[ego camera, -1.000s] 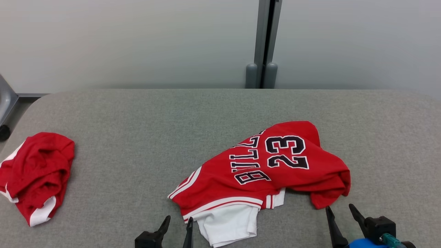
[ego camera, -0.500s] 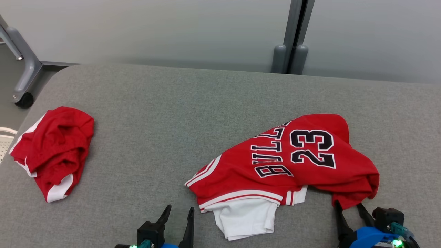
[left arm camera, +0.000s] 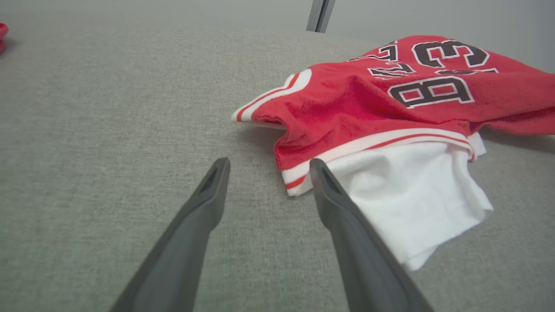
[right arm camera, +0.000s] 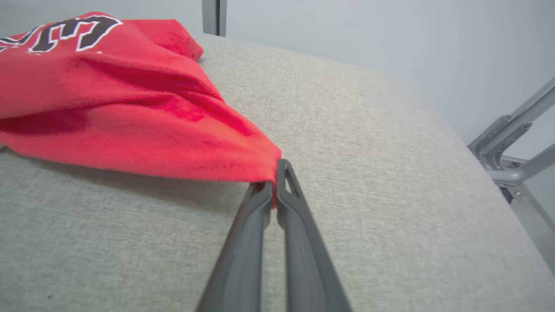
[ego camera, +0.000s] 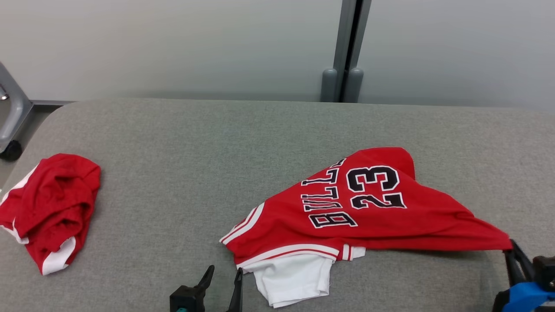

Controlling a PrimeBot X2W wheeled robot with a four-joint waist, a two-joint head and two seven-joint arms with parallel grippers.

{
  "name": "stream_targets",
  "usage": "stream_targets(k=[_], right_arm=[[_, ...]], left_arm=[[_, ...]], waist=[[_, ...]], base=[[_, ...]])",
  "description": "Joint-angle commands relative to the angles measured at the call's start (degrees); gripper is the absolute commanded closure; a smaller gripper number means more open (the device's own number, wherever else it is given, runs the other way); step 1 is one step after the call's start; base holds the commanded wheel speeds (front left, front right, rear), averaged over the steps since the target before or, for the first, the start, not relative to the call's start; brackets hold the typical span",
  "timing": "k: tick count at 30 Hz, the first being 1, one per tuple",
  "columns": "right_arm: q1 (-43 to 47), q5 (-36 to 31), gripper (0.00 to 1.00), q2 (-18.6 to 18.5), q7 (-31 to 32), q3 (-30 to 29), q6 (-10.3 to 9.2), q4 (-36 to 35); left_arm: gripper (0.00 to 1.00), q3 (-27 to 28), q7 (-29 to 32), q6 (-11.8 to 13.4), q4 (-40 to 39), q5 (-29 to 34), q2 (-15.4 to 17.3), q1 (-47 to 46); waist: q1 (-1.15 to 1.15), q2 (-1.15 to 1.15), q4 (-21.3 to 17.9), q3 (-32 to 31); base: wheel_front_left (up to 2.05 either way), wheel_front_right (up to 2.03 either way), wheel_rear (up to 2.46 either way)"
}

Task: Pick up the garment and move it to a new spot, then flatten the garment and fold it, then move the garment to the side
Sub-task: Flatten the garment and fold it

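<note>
Step in hand, my read: flattening the jersey, by pulling its bunched right-hand corner out to the right. The jersey (ego camera: 364, 208) lies rumpled right of centre on the desk (ego camera: 195, 138), toward the near side, number and lettering up. A white piece (ego camera: 295, 277) sticks out from under its near hem.

Right gripper (right arm camera: 272, 180): fingers pinched together on the jersey's right-hand corner, with just a thin bit of cloth between the tips. That corner is raised off the desk. The red cloth runs taut from it to the bulk, which lies on the surface.

Left gripper (left arm camera: 266, 167): jaws wide, holding nothing, low over the desk just left of the near hem. Its right finger overlaps the white piece's edge in the wrist view; can't tell if it touches.

Doing it well:
- The pinch is shallow, so pull slow and straight, no jerk, or the corner may slip out.
- A one-corner pull will likely drag it. Better that the left gripper takes the striped near-left edge so both spread it.
- Watch whether the white piece comes along or stays put.
- Keep it clear of the other red garment (ego camera: 47, 208) at the desk's left edge.
</note>
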Motion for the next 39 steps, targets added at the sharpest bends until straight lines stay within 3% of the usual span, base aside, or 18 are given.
stream_targets(k=[1, 6, 7, 8, 9, 15, 23, 26, 32, 39], right_arm=[[0.48, -0.87, 1.0, -1.41, -0.03, -1.36, -0.01, -1.59], [1.23, -3.1, 1.0, -2.47, -0.01, -3.01, 0.0, -2.81], [1.56, -3.61, 0.33, -2.18, -0.02, -3.41, -0.01, -1.46], [1.56, -3.61, 0.33, -2.18, -0.02, -3.41, -0.01, -1.46], [1.17, -2.72, 0.0, -1.06, -0.03, -5.02, -0.01, 0.14], [2.72, -2.08, 0.0, 2.35, -0.02, -6.9, 0.0, -0.63], [2.44, 4.87, 0.0, 6.96, -0.03, -0.35, 0.0, -15.49], [2.43, 7.05, 0.0, 7.64, -0.03, 1.78, -0.01, -18.02], [3.61, 7.52, 0.0, 7.91, -0.02, 4.91, 0.0, -15.46], [4.55, 6.94, 0.0, 8.0, -0.02, 4.66, 0.0, -13.62]], left_arm=[[0.0, -0.41, -0.01, -0.14, -0.1, -0.29, -0.04, 0.36], [0.0, -0.49, -0.01, 0.39, 0.14, -1.31, 0.0, 0.7], [0.0, -0.43, -0.01, 0.46, 0.3, -1.43, 0.0, 0.72], [0.0, -0.43, -0.01, 0.46, 0.3, -1.43, 0.0, 0.72], [0.0, -0.32, -0.01, 0.53, 0.63, -1.54, 0.0, 0.73], [0.0, 0.6, -0.01, 1.04, 0.43, -0.98, 0.0, 1.02], [0.0, 3.58, -0.01, 1.37, -1.46, 0.23, -0.03, 1.55], [0.0, 3.55, -0.01, 1.09, -1.92, 0.45, -0.02, 1.55], [0.0, 2.07, -0.01, 0.39, -1.83, -0.79, -0.01, 1.95], [0.0, -4.02, -0.01, -2.55, 2.31, -4.25, 0.0, 1.96]], waist=[[0.01, -0.01, -1.31, -0.86], [0.01, -0.01, -3.09, -1.58], [0.01, -0.01, -3.37, -1.74], [0.01, -0.01, -3.37, -1.74], [0.01, -0.01, -3.7, -2.07], [0.01, -0.01, -4.02, -2.51], [0.01, -0.01, -5.13, -2.56], [0.01, -0.01, -5.3, -2.65], [0.01, -0.01, -5.32, -2.82], [0.01, -0.01, -5.59, -2.27]], base=[[0.0, 0.0, 0.0], [0.0, 0.0, 0.0], [0.0, 0.0, 0.0], [0.0, 0.0, 0.0], [0.0, 0.0, 0.0], [0.0, 0.0, 0.0], [0.0, 0.0, 0.0], [0.0, 0.0, 0.0], [0.0, 0.0, 0.0], [0.0, 0.0, 0.0]])
